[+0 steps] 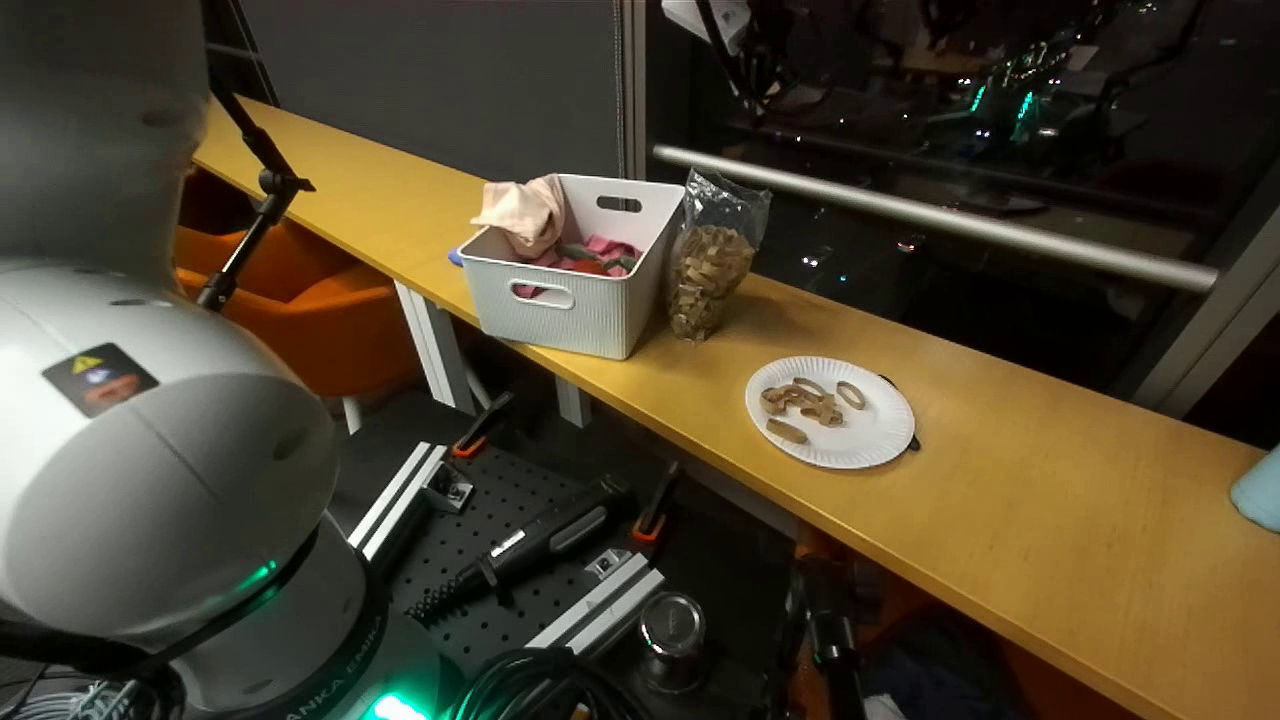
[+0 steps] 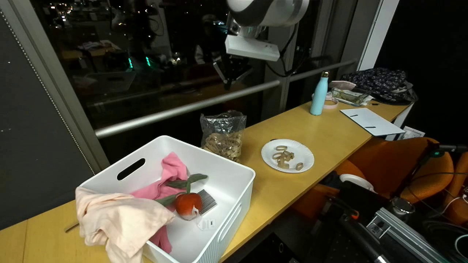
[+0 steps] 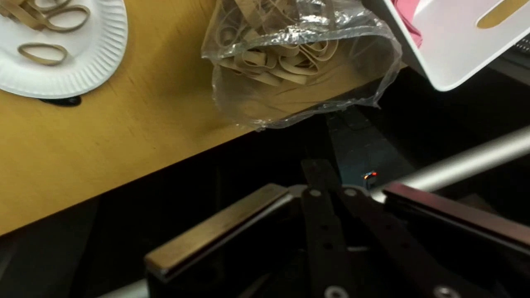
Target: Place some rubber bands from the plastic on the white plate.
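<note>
The fingers (image 3: 319, 176) are clenched together, and in an exterior view they hang in the air, higher than the clear plastic bag (image 2: 223, 142) and apart from it. In the wrist view, the bag is ahead of the fingertips, toward the top, while the tips themselves appear over the dark strip between the edge of the yellow wooden bench (image 1: 1000, 480) and the metal handrail (image 1: 930, 216). The bag stands upright on the bench, just beside the white rectangular bin (image 1: 555, 315); its mouth is open, and tan-brown rubber bands (image 3: 290, 68) fill its lower part. In both exterior views the bag is between the bin and the white paper plate (image 1: 870, 430). On this plate lies a small tangle of the same bands (image 1: 825, 410), with some single loops around it, and all of them are well apart from the fingers. A pale peach cloth (image 2: 120, 215) hangs over the rim of the bin, and a pink cloth (image 2: 175, 170) lies inside. Farther along the bench stands a light-blue bottle (image 2: 319, 95).
</note>
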Action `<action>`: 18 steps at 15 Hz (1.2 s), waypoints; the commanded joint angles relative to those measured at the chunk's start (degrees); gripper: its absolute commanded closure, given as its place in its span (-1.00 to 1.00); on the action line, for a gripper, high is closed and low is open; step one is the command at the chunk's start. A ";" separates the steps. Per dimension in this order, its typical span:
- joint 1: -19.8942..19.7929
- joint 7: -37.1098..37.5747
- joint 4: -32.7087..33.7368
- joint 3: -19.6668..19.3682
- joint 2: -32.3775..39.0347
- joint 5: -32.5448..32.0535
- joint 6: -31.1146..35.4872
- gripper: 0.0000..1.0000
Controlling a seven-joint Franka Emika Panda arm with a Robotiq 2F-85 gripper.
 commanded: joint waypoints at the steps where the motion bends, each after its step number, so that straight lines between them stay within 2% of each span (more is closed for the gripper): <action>1: -0.80 -8.44 6.44 2.12 5.75 3.32 -0.01 1.00; 7: -0.88 -13.02 9.49 3.73 10.57 5.16 -1.59 1.00; 11: -0.28 -12.22 7.22 3.67 10.86 5.51 -1.89 1.00; 18: -2.33 -12.68 6.64 3.87 12.57 8.50 -4.53 1.00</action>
